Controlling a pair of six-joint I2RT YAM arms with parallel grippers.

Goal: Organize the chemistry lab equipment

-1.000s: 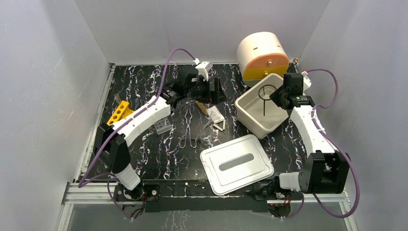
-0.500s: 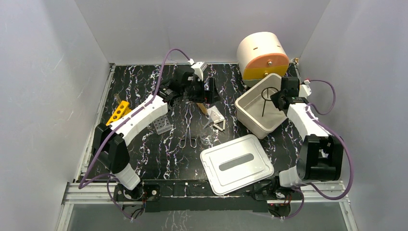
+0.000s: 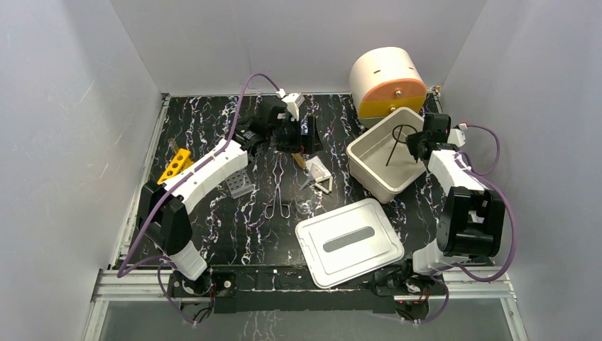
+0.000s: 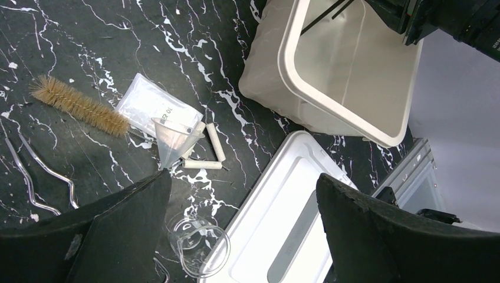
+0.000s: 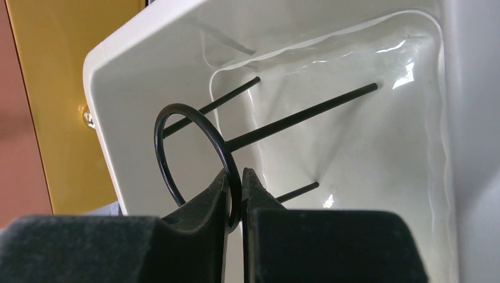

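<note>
My right gripper (image 3: 420,141) (image 5: 236,174) is shut on the ring of the black wire loop (image 3: 402,130) (image 5: 177,106), held over the white bin (image 3: 376,181) (image 5: 118,41); the loop's rod slants down inside the bin. My left gripper (image 3: 307,135) (image 4: 243,177) is open and empty above the table. Below it lie a bristle brush (image 4: 79,105), a clear funnel (image 4: 174,138), the white triangle (image 3: 323,183) (image 4: 215,141), a small bag (image 4: 153,109) and a glass beaker (image 4: 197,242). Metal tongs (image 3: 278,195) (image 4: 35,177) lie at mid-table. The grey tube rack (image 3: 241,186) sits left of them.
The bin's white lid (image 3: 349,241) (image 4: 295,224) lies flat near the front edge. A yellow block with holes (image 3: 176,165) sits at the left. A round cream and orange device (image 3: 387,82) stands behind the bin. White walls enclose the table.
My right gripper has moved right and farther back with the wire loop, tilting the rod inside the bin. My left gripper shifted slightly left and stays open.
</note>
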